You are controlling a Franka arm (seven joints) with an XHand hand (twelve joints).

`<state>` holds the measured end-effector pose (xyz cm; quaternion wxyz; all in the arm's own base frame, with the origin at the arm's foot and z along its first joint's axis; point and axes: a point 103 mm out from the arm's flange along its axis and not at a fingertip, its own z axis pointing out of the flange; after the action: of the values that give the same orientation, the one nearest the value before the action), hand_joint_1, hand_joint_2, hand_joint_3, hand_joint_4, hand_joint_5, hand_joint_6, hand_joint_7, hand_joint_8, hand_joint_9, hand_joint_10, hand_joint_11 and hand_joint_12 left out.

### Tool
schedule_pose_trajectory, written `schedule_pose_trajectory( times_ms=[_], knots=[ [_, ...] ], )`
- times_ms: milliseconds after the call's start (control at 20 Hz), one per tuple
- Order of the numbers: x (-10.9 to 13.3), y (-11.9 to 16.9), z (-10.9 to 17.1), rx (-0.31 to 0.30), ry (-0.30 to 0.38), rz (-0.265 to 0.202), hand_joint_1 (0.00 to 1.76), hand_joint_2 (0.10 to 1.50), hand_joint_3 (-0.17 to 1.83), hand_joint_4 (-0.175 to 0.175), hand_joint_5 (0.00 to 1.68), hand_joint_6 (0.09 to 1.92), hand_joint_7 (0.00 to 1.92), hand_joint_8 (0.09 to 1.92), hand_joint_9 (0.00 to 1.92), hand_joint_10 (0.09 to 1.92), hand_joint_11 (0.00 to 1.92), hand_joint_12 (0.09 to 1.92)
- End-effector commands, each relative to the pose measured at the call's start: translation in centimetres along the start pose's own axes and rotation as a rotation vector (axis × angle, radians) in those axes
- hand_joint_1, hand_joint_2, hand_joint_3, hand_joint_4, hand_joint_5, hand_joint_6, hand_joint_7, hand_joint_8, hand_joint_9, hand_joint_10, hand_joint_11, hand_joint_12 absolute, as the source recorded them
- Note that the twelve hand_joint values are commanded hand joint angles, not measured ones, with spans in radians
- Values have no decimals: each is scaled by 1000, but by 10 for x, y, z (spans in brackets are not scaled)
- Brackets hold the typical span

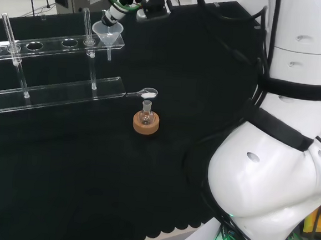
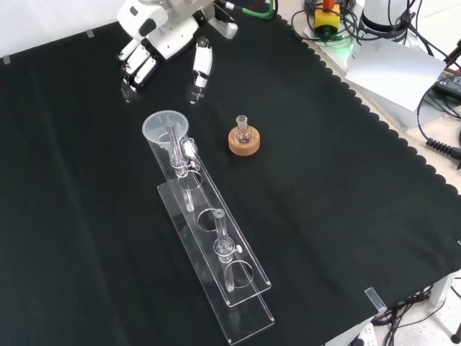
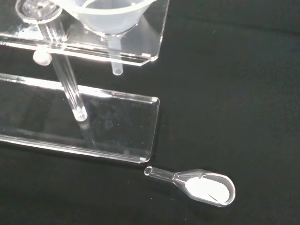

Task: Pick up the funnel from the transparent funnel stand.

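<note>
we see the hand [image 2: 160, 40] with fingers straight and holding nothing, near the funnel [image 2: 166, 127] that sits in the end hole of the clear stand [image 2: 238, 288], so next it must reach down and close on it.

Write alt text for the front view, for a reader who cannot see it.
A black and white robot hand hangs with relaxed fingers just beyond a clear funnel seated in the far end of a long clear stand on black cloth. To the funnel's right, a small flask stands on a cork ring.
</note>
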<state>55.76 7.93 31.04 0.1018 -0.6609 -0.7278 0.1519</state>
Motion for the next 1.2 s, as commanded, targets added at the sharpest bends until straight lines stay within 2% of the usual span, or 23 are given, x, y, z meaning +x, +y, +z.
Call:
schedule_pose_trajectory(
  times_ms=[50, 350, 550, 1200],
  knots=[
    [25, 14, 6, 115, -58, -12, 523, 837, 176, -74, 121, 87, 0, 589, 183, 800, 144, 1472],
    [34, 23, 8, 162, -94, -17, 583, 781, 184, -80, 91, 87, 0, 502, 154, 837, 187, 1480],
    [37, 27, 10, 169, -125, -14, 616, 762, 195, -84, 86, 87, 0, 458, 134, 850, 192, 1481],
    [35, 33, 16, 142, -140, -12, 672, 740, 225, -93, 99, 87, 0, 417, 119, 864, 202, 1475]
  ],
)
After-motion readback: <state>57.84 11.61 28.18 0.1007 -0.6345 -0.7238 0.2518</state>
